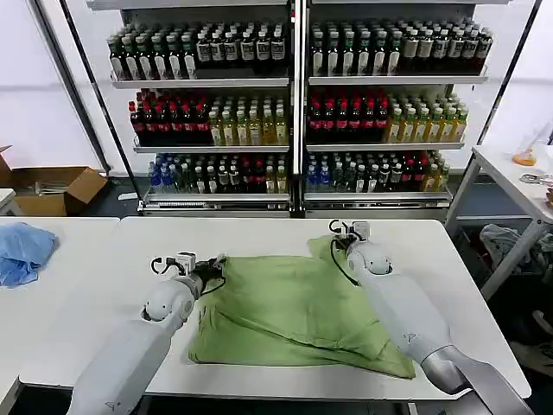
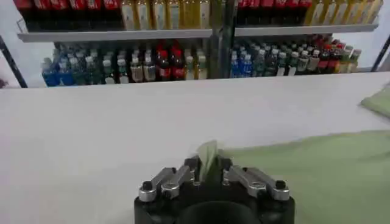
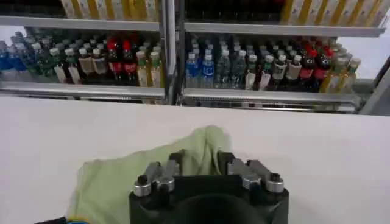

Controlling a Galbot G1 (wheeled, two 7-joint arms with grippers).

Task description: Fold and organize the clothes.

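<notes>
Head view: one large pale green fabric shirt (image 1: 294,316) lies crumpled on white counter (image 1: 449,285). Two tools: left tool (image 1: 210,270) & right tool (image 1: 339,239) each pinch a shirt edge.

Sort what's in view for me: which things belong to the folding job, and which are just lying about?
Part of the job:
- green shirt, spread on the white table
- left gripper, shut on the shirt's edge
- right gripper, shut on its far corner

Just lying about:
- light blue cloth on the neighbouring table
- cardboard box on the floor
- shelves of bottles behind
</notes>
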